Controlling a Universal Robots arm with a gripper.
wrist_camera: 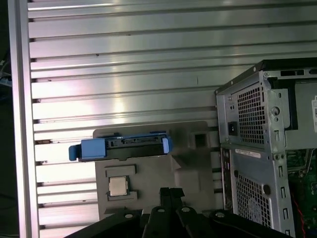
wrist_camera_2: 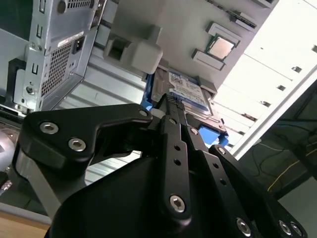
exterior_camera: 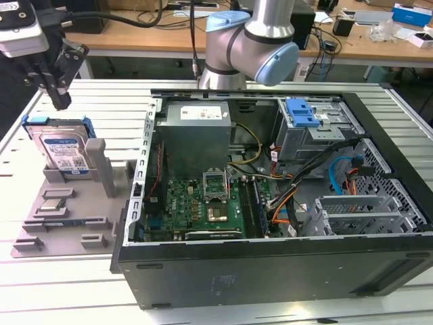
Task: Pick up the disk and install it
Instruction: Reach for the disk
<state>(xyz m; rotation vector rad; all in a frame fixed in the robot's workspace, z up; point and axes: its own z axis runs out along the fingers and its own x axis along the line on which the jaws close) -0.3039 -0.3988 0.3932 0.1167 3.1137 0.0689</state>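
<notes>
The disk (exterior_camera: 64, 150), a silver drive with a white-and-blue label in a blue bracket, stands on edge in a grey fixture (exterior_camera: 101, 203) at the exterior view's left. My gripper (exterior_camera: 59, 101) hangs just above and behind the disk's top edge, apart from it, with its black fingers closed together and nothing between them. In the second wrist view the fingertips (wrist_camera_2: 171, 101) point toward the disk (wrist_camera_2: 185, 91). The first wrist view looks down on the disk's blue-framed top edge (wrist_camera: 121, 148) ahead of the gripper (wrist_camera: 171, 190).
A small square processor chip (exterior_camera: 53, 205) lies in the grey fixture in front of the disk. The open computer case (exterior_camera: 270, 264) fills the middle and the exterior view's right, with a blue latch on a grey cage (exterior_camera: 301, 112) at its back. The slatted metal table (exterior_camera: 61, 284) lies around them.
</notes>
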